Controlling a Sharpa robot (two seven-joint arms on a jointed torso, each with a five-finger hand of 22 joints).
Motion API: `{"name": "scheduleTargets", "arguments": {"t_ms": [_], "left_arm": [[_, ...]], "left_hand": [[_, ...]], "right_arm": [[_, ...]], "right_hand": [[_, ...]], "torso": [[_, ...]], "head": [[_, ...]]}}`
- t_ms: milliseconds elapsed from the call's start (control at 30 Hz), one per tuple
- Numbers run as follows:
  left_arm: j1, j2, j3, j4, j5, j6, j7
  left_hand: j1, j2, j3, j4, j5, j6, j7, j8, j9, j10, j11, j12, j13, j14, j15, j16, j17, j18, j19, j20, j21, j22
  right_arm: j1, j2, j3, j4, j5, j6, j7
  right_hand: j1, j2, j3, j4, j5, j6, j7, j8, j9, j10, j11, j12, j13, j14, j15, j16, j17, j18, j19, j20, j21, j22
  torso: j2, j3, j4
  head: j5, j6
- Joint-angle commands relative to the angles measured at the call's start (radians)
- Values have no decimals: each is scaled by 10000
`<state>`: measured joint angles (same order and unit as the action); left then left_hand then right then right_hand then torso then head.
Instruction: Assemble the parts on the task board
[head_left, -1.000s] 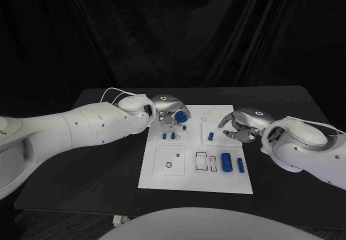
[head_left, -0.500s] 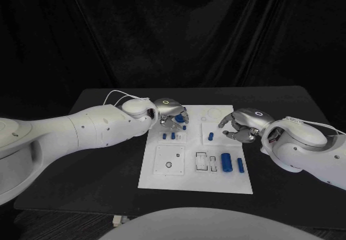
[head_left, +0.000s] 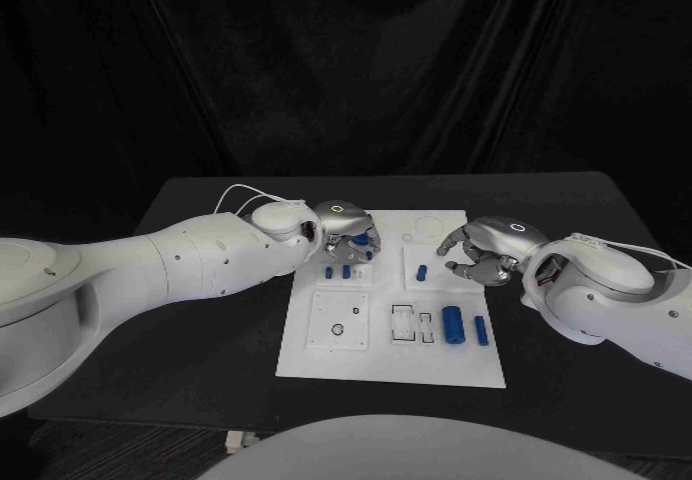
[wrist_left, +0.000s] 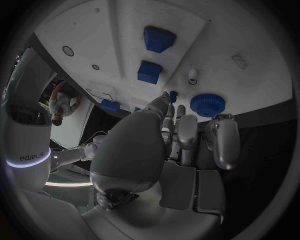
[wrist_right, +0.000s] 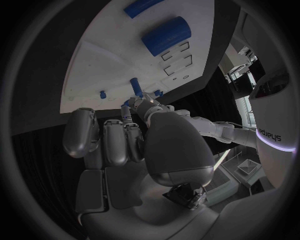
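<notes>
Task board (head_left: 378, 355): blue cylinders (head_left: 453, 324); left hand (head_left: 346, 233) fingers around gear (wrist_left: 207, 105); right hand (head_left: 483, 255) fingers curled, empty.

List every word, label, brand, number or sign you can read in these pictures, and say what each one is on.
"sharpa", partly cut off: on the white body of the robot, above a glowing ring, in the right wrist view.
The same lettering, seen reversed and not cleanly readable: on the white body of the robot, in the left wrist view.
Task board: no readable marks.
</notes>
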<state>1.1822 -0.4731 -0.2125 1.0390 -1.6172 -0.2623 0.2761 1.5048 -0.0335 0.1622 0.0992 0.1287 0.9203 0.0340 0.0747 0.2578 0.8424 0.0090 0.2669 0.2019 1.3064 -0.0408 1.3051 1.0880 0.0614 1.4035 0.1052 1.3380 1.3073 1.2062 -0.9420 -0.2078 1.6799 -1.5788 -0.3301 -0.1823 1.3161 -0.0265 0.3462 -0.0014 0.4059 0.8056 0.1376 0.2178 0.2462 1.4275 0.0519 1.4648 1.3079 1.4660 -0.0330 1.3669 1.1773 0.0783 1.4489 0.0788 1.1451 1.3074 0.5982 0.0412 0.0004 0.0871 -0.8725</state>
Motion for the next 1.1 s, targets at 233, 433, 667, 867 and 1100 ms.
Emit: {"name": "scheduleTargets", "arguments": {"t_ms": [233,433,667,867,1100], "left_arm": [[-99,118,11,-164,-57,-100,347],[-143,149,11,-262,-57,-269,427],[-168,147,11,-294,-57,-602,535],[-174,44,11,-183,-57,-1551,803],[-132,-415,14,340,-57,-2563,865]], "left_hand": [[69,-91,394,12,67,296,59,-15,-143,614,-24,-6,-96,-21,-33,60,-15,-30,49,-59,-7,1863],[168,-104,683,-1,101,537,102,53,-199,1191,-25,86,-93,58,-9,132,18,-54,132,-77,89,1896],[367,-111,993,-131,78,987,223,197,-212,2001,-3,209,-62,234,21,247,107,-88,260,-109,240,1943],[442,-138,1124,-219,196,1496,388,366,-196,2587,73,170,-73,556,72,381,275,-148,476,-160,507,2024],[311,-246,1226,-162,600,1740,444,336,-252,2862,121,-190,-223,776,50,361,286,-173,584,-220,615,2056]], "right_arm": [[-25,13,6,-6,-19,-9,34],[-25,6,6,-3,-19,14,32],[-25,-2,6,2,-19,21,37],[-26,-18,6,14,-19,15,46],[-26,-65,6,29,27,56,50]], "right_hand": [[61,-16,18,-75,32,111,1,9,16,-40,-40,-22,236,338,24,3,-13,95,-13,-51,15,1439],[64,-12,23,-77,33,115,0,9,17,-44,-40,-25,229,334,24,-9,-35,100,-20,-51,-10,1432],[64,-12,23,-77,33,115,0,9,17,-44,-40,-25,229,334,24,-9,-35,100,-20,-51,-10,1432],[64,-12,23,-77,33,115,0,9,17,-44,-40,-25,229,334,24,-9,-35,100,-20,-51,-10,1432],[64,-12,23,-77,33,115,0,9,17,-44,-40,-25,229,334,24,-9,-35,100,-20,-51,-10,1432]], "torso": [[-4,0,-3],[-5,3,-2],[-3,3,0],[-5,0,-1],[-4,-1,2]], "head": [[2,-2],[-9,-2],[-22,-2],[-40,-2],[-68,-2]]}}
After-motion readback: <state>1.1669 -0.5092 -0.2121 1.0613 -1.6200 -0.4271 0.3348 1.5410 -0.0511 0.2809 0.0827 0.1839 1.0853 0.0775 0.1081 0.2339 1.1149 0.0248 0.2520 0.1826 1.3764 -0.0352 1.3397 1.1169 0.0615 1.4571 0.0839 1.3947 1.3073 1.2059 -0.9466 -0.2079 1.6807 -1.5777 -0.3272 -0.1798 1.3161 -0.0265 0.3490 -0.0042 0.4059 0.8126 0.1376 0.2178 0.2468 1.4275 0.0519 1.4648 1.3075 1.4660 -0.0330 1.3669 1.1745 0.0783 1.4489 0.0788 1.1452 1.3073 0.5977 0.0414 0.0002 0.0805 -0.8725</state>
